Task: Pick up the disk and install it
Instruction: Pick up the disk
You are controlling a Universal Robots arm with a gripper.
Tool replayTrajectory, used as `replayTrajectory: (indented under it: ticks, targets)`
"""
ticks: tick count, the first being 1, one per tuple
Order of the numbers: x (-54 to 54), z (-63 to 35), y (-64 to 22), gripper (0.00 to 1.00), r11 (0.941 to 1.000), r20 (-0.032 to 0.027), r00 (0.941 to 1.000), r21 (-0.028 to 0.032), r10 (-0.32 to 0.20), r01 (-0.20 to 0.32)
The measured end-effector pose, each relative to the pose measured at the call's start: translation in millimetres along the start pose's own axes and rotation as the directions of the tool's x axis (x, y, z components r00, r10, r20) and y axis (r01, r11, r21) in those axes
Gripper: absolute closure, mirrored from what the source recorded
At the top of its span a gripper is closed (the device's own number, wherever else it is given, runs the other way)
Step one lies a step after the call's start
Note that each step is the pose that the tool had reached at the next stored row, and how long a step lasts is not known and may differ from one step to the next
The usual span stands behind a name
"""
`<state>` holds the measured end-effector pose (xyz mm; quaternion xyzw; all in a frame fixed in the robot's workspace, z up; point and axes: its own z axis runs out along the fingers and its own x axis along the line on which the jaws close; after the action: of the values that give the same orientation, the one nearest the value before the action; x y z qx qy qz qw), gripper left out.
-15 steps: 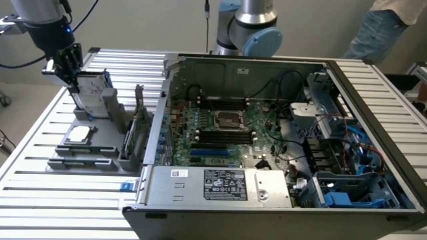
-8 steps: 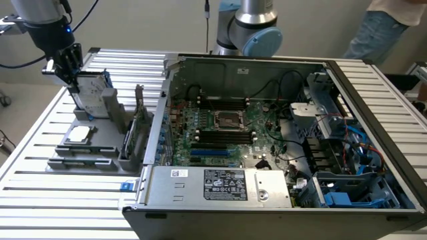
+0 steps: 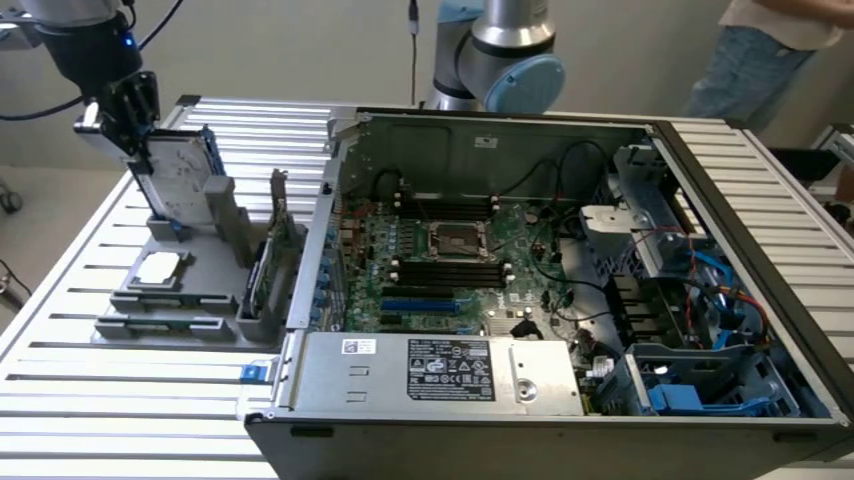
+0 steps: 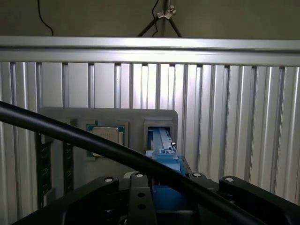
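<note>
- Blue-framed disk point(image 3: 184, 175) clamped along its top edge by gripper point(image 3: 138, 135), upright at grey stand point(image 3: 200, 298).
- Pickup looks begun; install not done, computer case point(image 3: 494, 120) well apart.

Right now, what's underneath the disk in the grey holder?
The disk stands with its lower end in a slot of the grey holder, which rests on the slatted table. The slot's floor and the disk's bottom edge are covered by the holder's walls.
</note>
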<state>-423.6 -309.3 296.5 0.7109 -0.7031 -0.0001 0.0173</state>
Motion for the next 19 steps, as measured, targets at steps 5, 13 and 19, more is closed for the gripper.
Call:
replayTrajectory:
  ticks: [5,13,19]
  targets:
    - [0.4,-22.5,0.5,0.67,1.0,0.0,1.0,0.0,0.0,0.0]
    - [0.8,-58.8,1.4,0.67,1.0,0.0,1.0,0.0001,0.0,0.0]
    - [1.5,-86.5,-5.7,0.67,1.0,0.0,1.0,0.0,0.0,0.0]
